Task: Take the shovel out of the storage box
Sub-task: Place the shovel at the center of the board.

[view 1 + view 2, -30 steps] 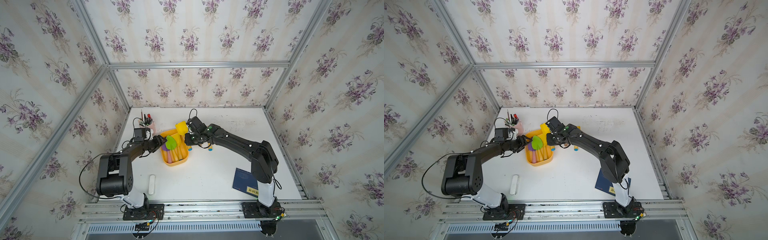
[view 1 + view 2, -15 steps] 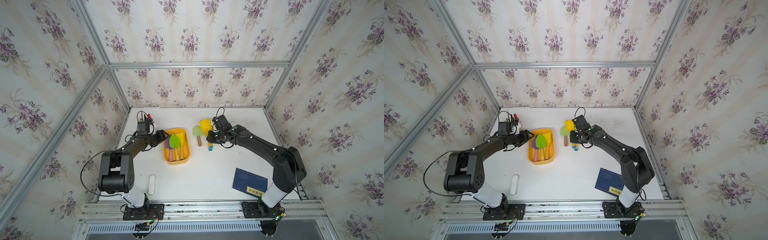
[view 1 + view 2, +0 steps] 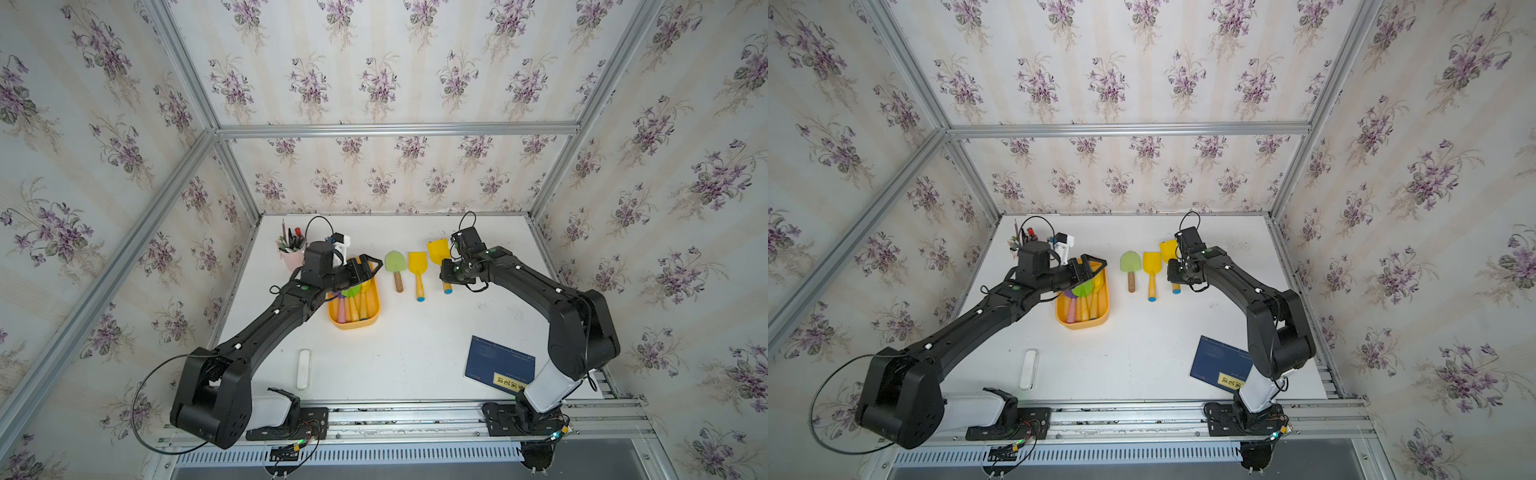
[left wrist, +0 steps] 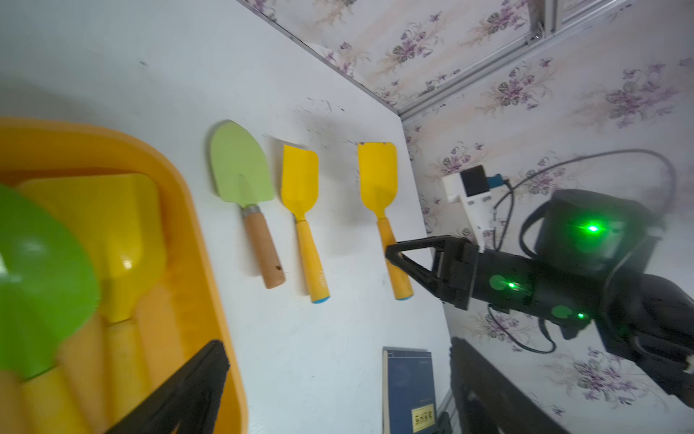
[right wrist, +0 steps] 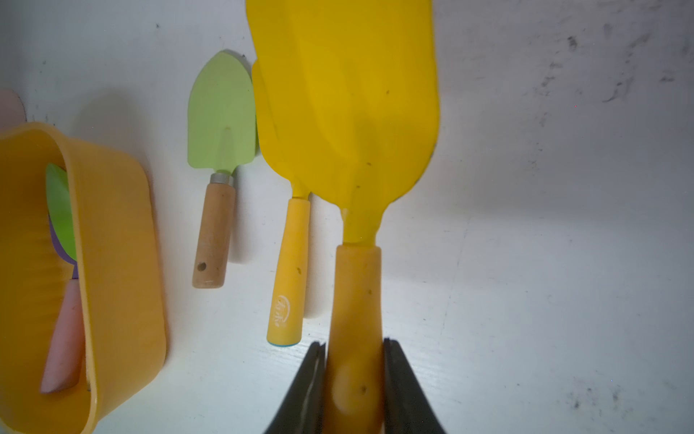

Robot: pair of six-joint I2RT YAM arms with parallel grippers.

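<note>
The yellow-orange storage box [image 3: 353,326] [image 3: 1084,325] stands left of the table's middle. It holds several shovels, among them a green blade [image 4: 37,282] and a yellow blade [image 4: 112,233]. My left gripper [image 3: 371,266] [image 4: 338,390] hovers open over the box's far end, holding nothing. My right gripper [image 3: 446,274] [image 5: 355,375] is shut on the handle of a yellow shovel [image 3: 438,250] [image 5: 349,94], in the air above the table to the right of the box.
A green shovel with a wooden handle [image 3: 394,262] and a second yellow shovel [image 3: 417,266] lie side by side between the box and the held one. A pink pen cup [image 3: 292,257] stands back left. A blue book [image 3: 498,365] and a white bar [image 3: 304,369] lie near the front.
My right gripper carried the yellow shovel from above the box rightward to over the table beside the two lying shovels. My left gripper moved from the box's left side to over its far end and opened wider.
</note>
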